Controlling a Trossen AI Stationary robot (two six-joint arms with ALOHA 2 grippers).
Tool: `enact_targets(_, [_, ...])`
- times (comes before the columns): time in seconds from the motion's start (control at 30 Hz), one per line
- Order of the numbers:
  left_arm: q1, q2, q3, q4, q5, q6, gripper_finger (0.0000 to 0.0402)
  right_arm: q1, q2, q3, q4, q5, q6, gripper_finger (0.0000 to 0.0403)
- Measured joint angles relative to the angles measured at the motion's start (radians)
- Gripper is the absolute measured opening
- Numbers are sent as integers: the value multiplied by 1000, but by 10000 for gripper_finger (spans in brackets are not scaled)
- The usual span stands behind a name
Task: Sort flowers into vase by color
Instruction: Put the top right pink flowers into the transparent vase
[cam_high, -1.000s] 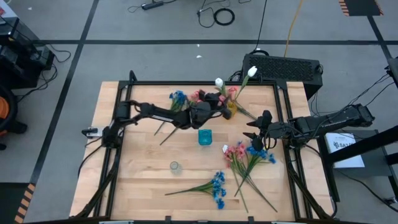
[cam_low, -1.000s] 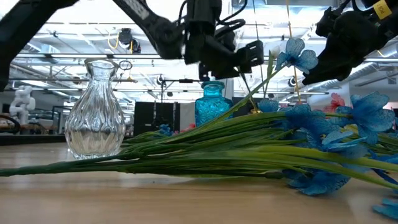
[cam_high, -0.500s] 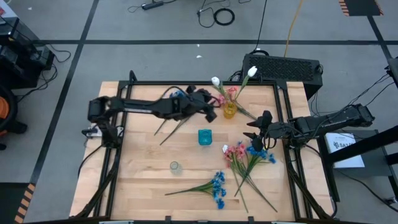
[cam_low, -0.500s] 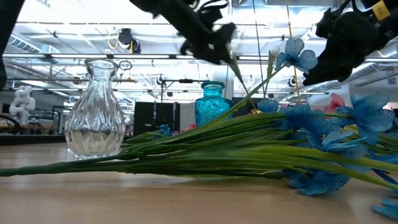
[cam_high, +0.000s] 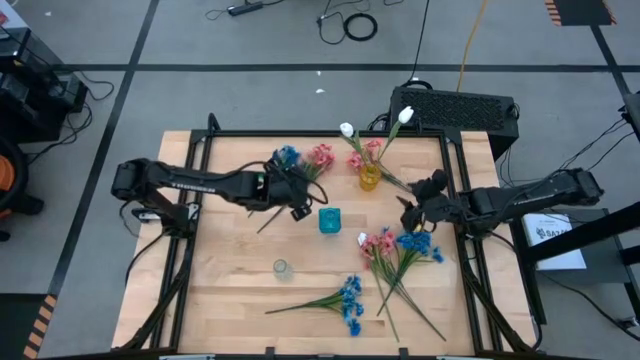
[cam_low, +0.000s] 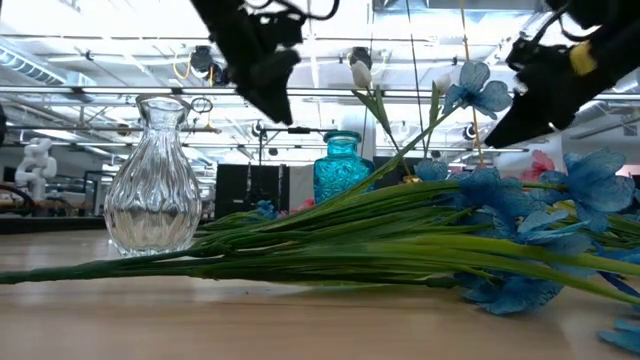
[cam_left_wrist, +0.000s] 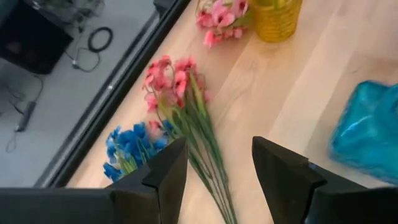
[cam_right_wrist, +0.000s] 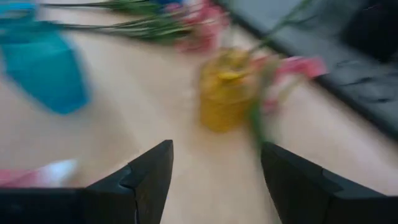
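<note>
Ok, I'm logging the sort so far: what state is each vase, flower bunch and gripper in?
Yellow glass vase: upright, holds white stems.
Teal glass vase: upright, empty.
Clear ribbed glass vase: upright, empty.
Pink and blue sprays: lying flat at far edge.
Blue spray: lying flat.
Mixed pink-blue bunch: lying flat.
Left gripper: open, empty.
Right gripper: open, empty.

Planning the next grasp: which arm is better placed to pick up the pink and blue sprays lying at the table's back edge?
Left. Its open, empty hand hangs right over the pink spray.
</note>
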Motion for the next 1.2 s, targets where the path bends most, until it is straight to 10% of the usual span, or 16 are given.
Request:
enact_targets(0.63, [6, -102, -121, 66, 29, -17, 187, -611, 379, 0, 188, -346, -501, 257])
enact_targets(1.2, [-13, -103, -121, 63, 28, 2, 187, -741, 592, 4, 282, -514, -577, 245])
